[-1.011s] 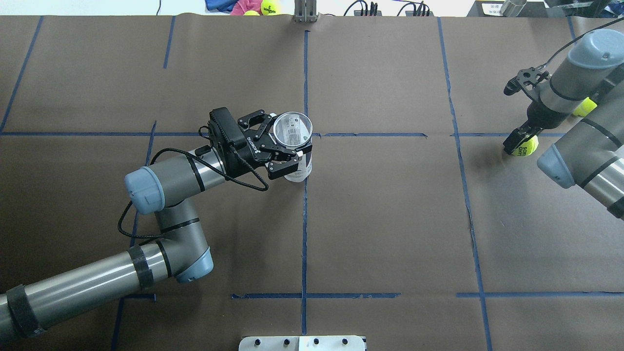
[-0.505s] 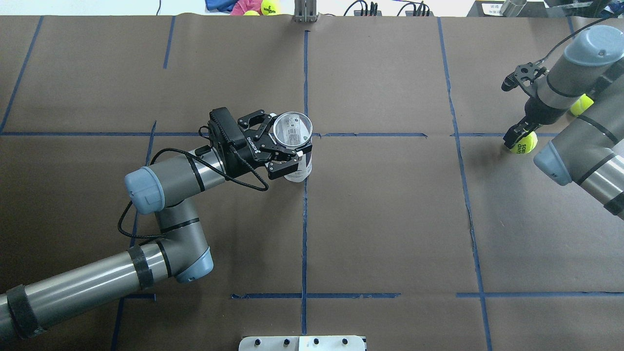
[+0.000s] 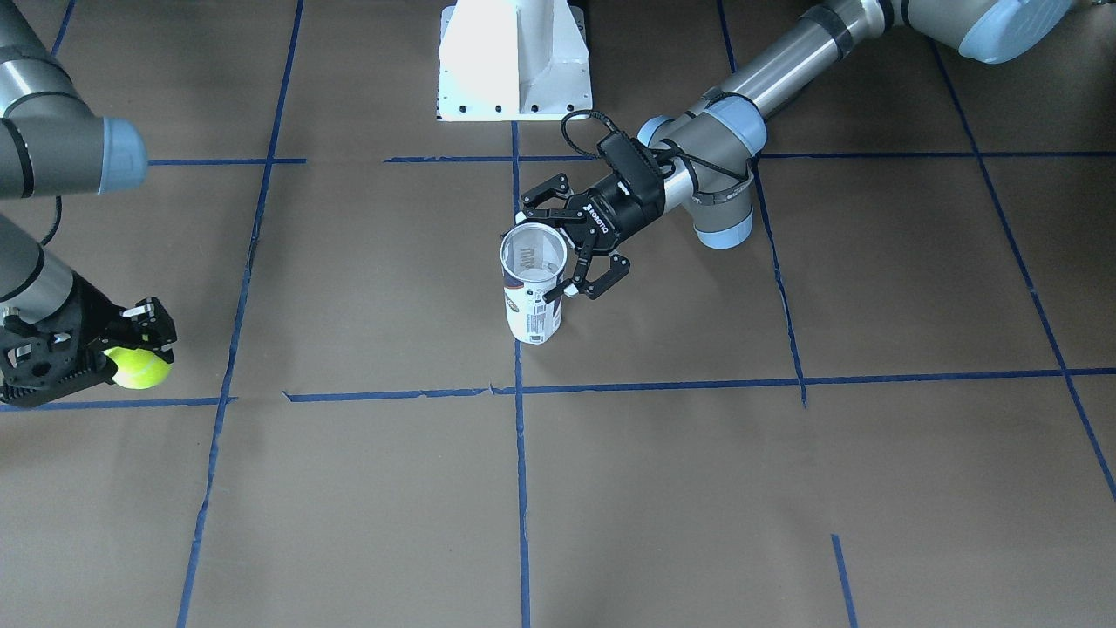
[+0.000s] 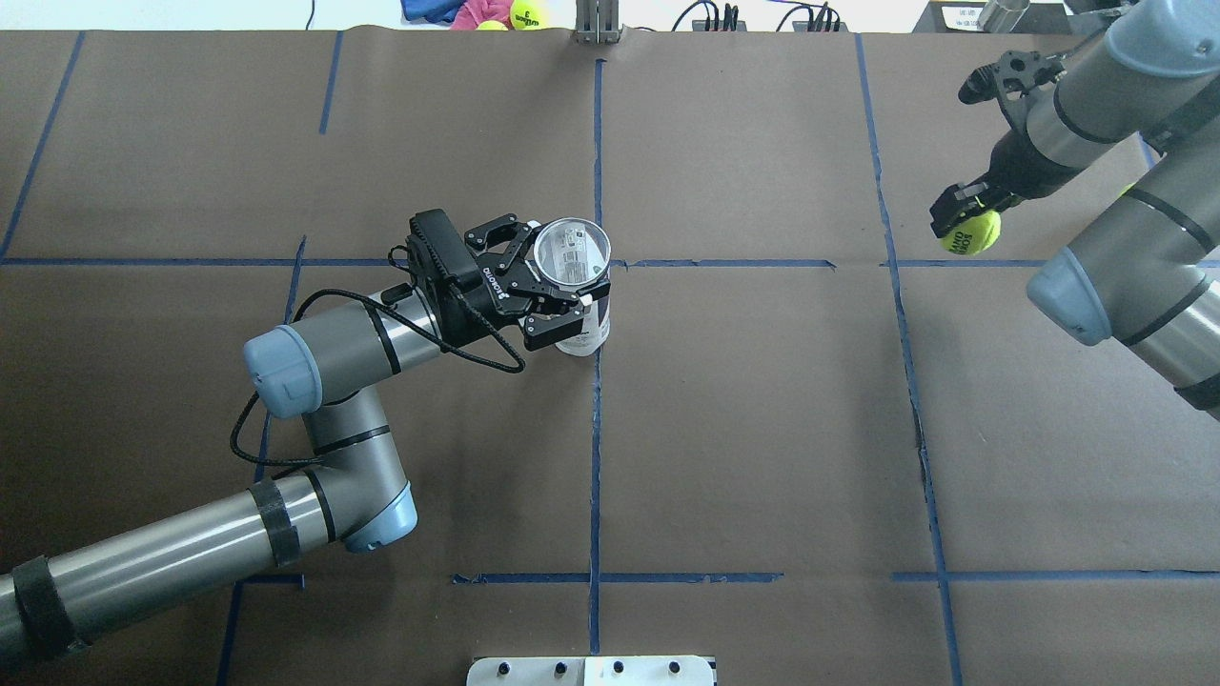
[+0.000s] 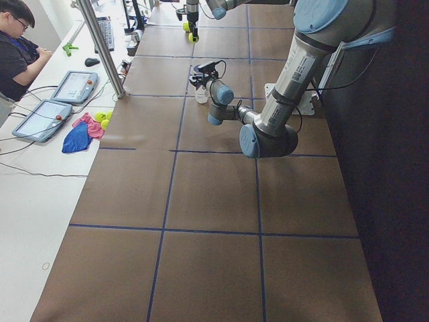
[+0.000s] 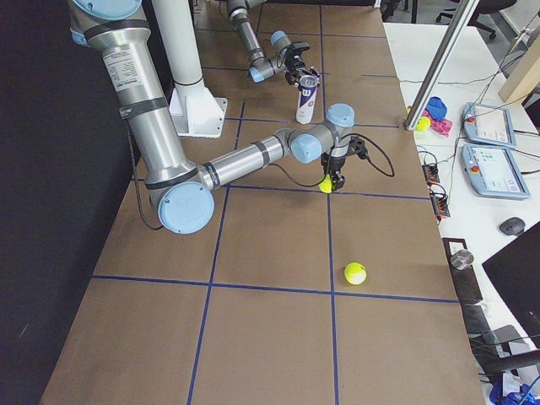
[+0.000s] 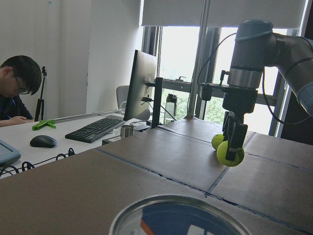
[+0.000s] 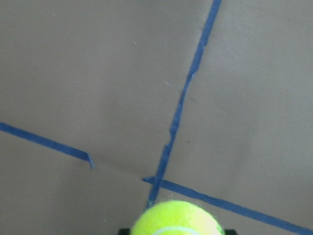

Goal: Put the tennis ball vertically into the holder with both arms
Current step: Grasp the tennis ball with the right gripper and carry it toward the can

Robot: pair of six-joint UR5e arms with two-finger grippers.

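Observation:
The holder (image 4: 583, 329), a clear tube with a white and navy label, stands upright near the table's middle with its mouth open upward. My left gripper (image 4: 551, 286) is shut on the holder just below the rim; both also show in the front view, the holder (image 3: 534, 301) and the gripper (image 3: 568, 244). My right gripper (image 4: 961, 211) is shut on the yellow-green tennis ball (image 4: 972, 233) and holds it above the table at the far right, well apart from the holder. The ball also shows in the front view (image 3: 139, 368) and the left wrist view (image 7: 231, 152).
A second tennis ball (image 6: 355, 272) lies loose on the table beyond the right arm. The white pedestal (image 3: 514, 61) stands at the robot's side. A side desk holds tablets, a cloth and more balls (image 5: 100, 117), with an operator (image 5: 17, 47) seated there.
My right gripper has risen off the table with the tennis ball and moved left and farther away in the overhead view. The left arm and the holder have not moved.

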